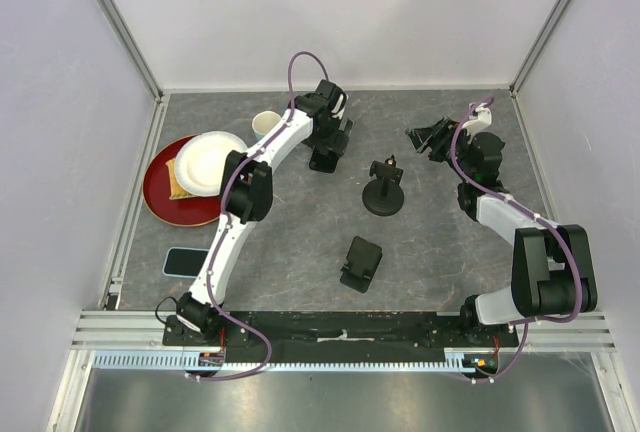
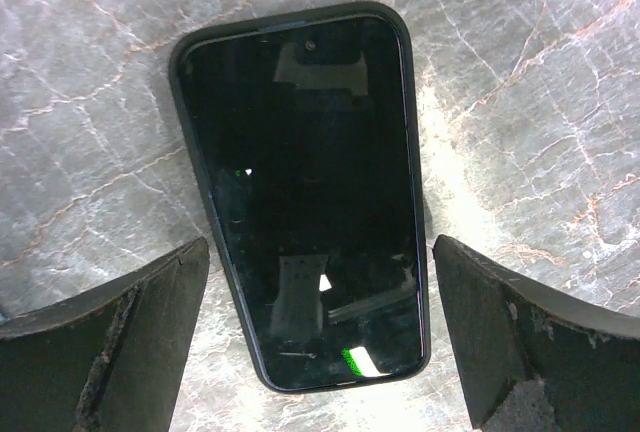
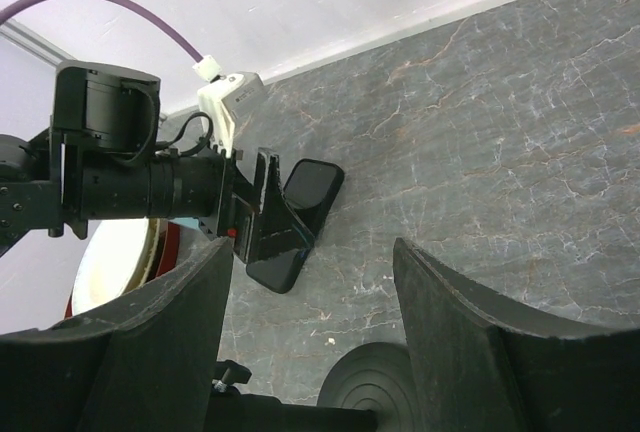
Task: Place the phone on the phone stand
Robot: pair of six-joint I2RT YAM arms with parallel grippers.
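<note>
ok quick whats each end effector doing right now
left end effector: open, straddling the phone, not gripping it
right end effector: open, holding nothing

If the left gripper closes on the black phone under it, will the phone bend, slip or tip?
Likely stiff: the phone is a flat slab. Its edges look thin and rounded, so the left gripper's open fingers might slip on them. Lying flat on the table, it should not tip.
</note>
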